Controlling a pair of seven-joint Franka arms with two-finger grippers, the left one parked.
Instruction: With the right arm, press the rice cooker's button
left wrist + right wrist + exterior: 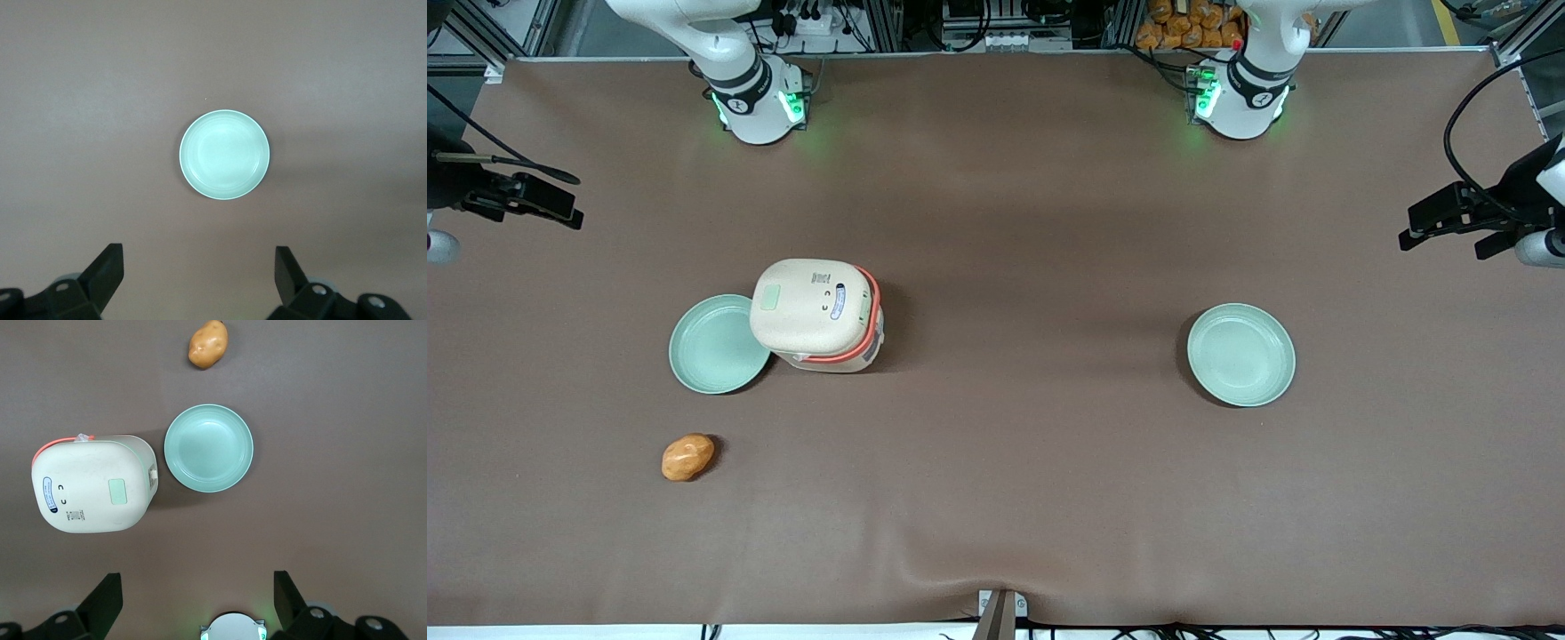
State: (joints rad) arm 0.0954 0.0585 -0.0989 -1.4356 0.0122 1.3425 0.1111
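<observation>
The rice cooker (818,316) stands on the brown table with its speckled cream lid shut and an orange-red band round it. It also shows in the right wrist view (93,483). The button (769,297) is a pale green patch on the lid, on the side toward a green plate; it shows in the right wrist view too (118,491). My right gripper (197,577) is open and empty. It hangs high above the table, between the cooker and the arm's base (756,98), and touches nothing. It is at the left edge of the front view.
A pale green plate (719,344) lies beside the cooker, its rim tucked close under the cooker's side. A potato (687,457) lies nearer the front camera than that plate. A second green plate (1240,355) lies toward the parked arm's end.
</observation>
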